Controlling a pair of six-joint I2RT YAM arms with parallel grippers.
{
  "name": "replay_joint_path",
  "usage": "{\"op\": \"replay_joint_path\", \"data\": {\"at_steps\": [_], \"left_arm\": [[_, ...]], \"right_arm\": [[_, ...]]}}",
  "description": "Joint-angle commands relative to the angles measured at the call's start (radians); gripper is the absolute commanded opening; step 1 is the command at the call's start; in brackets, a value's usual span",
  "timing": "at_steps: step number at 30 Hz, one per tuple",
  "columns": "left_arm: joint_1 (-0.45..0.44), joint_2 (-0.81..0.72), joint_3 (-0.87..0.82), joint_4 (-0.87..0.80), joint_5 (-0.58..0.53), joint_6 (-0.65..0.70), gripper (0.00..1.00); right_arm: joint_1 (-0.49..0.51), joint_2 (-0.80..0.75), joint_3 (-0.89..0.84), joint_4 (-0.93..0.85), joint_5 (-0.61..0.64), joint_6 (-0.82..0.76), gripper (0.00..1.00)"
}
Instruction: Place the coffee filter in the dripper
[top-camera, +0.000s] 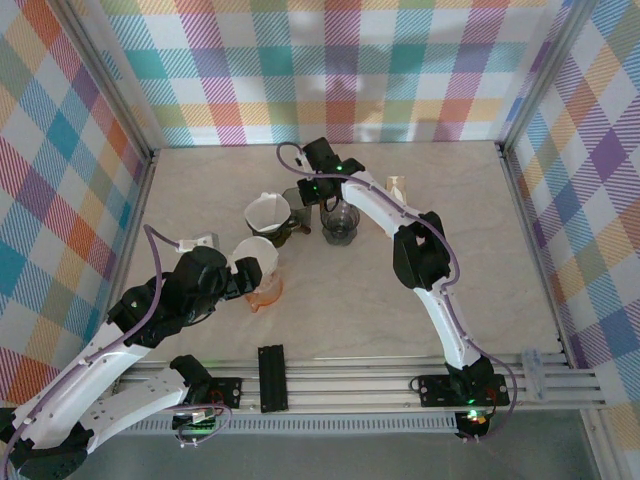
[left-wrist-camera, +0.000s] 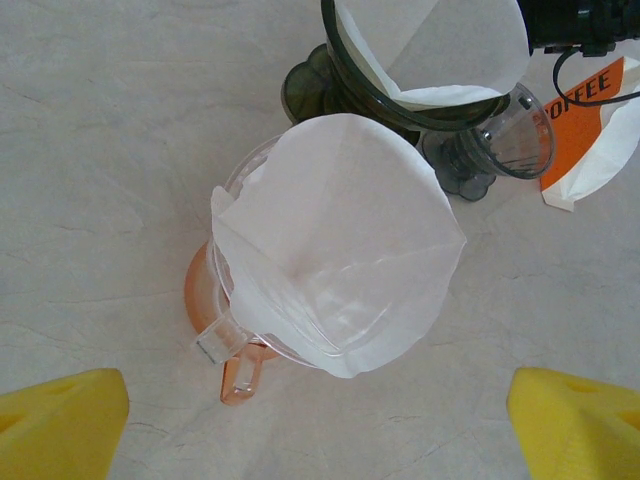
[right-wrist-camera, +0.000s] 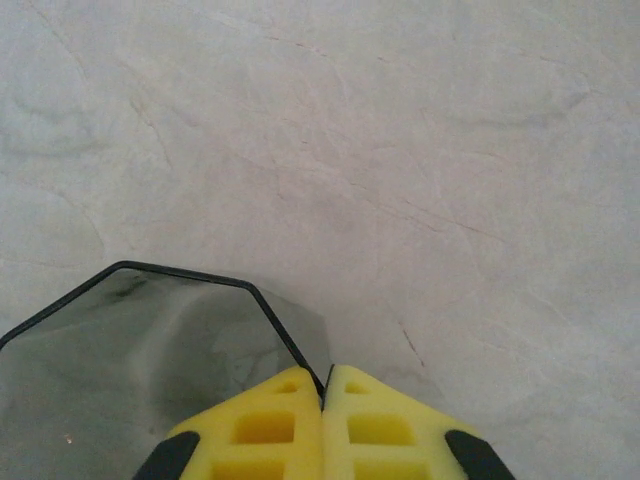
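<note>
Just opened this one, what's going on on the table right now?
The left gripper hovers open above the pink dripper, which has a white paper filter sitting in it, spread out as a cone. Farther back, the right gripper is shut on the thin edge of a smoky grey plastic piece beside the dark dripper, which holds a second filter. Neither gripper holds a filter.

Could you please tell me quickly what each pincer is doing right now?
Left pincer: open, holding nothing.
Right pincer: closed on the edge of a smoky grey plastic piece.
</note>
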Motion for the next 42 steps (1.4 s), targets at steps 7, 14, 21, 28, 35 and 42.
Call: {"op": "replay_joint_path", "data": {"at_steps": [7,14,21,28,35,42], "left_arm": [[0.009,-0.015,-0.006,-0.022,-0.01,-0.006,0.97],[0.01,-0.018,-0.006,-0.022,-0.008,-0.008,0.98],[0.009,-0.024,-0.009,-0.013,-0.006,-0.006,1.0],[0.01,-0.028,0.004,-0.004,-0.008,0.0,1.0],[0.01,-0.028,0.001,0.013,-0.002,0.005,1.0],[0.009,-0.022,-0.016,0.025,0.008,0.001,1.0]], "right_arm": [[-0.035,-0.068,0.0,0.052,0.019,0.068,0.0],[-0.049,-0.123,-0.006,0.064,0.025,0.074,0.0],[-0.063,-0.257,-0.11,0.122,0.091,0.052,0.0],[-0.065,-0.461,-0.258,0.088,0.125,0.067,0.0],[-0.049,-0.774,-0.621,0.075,0.129,0.121,0.0],[0.03,-1.051,-0.975,-0.006,0.142,0.177,0.0]]}}
